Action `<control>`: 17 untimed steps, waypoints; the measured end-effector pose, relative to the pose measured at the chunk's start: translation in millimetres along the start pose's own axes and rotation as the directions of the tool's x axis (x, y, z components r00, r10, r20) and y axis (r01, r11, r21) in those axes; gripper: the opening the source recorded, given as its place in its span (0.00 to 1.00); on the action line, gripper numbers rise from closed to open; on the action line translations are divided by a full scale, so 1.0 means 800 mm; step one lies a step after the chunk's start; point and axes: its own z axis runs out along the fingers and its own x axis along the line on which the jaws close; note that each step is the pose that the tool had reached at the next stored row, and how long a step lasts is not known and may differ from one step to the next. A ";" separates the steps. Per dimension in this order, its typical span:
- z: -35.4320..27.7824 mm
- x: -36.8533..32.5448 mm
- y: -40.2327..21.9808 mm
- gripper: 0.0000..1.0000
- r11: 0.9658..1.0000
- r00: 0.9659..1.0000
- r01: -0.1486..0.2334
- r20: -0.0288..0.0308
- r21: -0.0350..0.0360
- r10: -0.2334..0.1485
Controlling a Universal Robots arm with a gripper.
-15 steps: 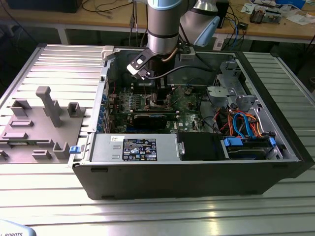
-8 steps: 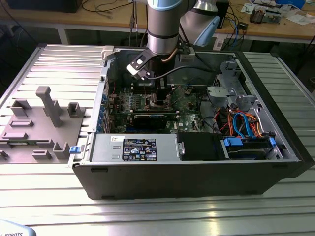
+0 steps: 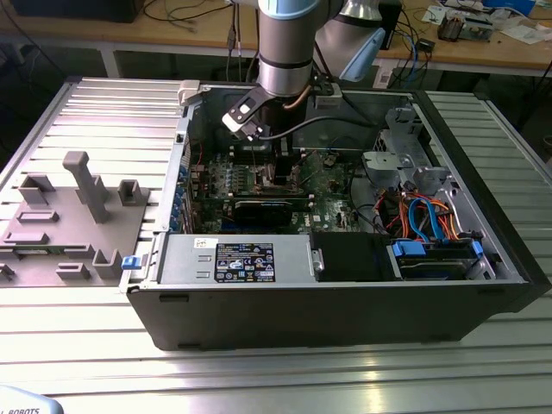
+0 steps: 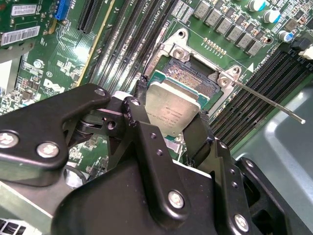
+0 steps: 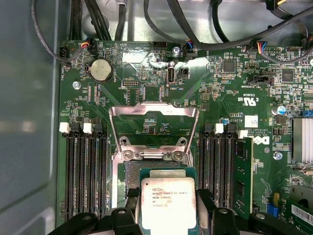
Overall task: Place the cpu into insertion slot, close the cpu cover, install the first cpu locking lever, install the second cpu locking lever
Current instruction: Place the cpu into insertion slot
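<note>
While jaws clamp the cpu (image 4: 171, 110) edges, the insertion slot (image 4: 190, 78) lies uncovered.

The cpu (image 5: 168, 203) has a matt silver-grey metal top; the cpu cover (image 5: 153, 107) is shiny bare metal. The fingers (image 4: 146, 142) are matt black, the motherboard (image 5: 220, 83) glossy green.

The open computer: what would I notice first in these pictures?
The shiny square cpu, pinched in the black gripper, hangs close over the insertion slot on the green board. Hinged at the slot's edge, the silvery cpu cover stands flipped open. In the exterior view, the big arm reaches down into the computer case.
</note>
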 end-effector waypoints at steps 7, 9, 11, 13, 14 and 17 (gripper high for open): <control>0.0024 0.0048 0.0001 0.55 1.000 1.000 -0.006 -0.004 0.000 0.006; 0.0037 0.0060 0.0000 0.55 1.000 1.000 -0.006 -0.004 0.000 0.006; 0.0054 0.0066 0.0001 0.55 1.000 1.000 -0.006 -0.004 0.000 0.006; 0.0075 0.0072 -0.0001 0.55 1.000 1.000 -0.007 -0.004 0.000 0.007; 0.0082 0.0074 -0.0001 0.55 1.000 1.000 -0.007 -0.004 0.000 0.007; 0.0110 0.0081 -0.0006 0.55 1.000 1.000 -0.007 -0.005 0.000 0.007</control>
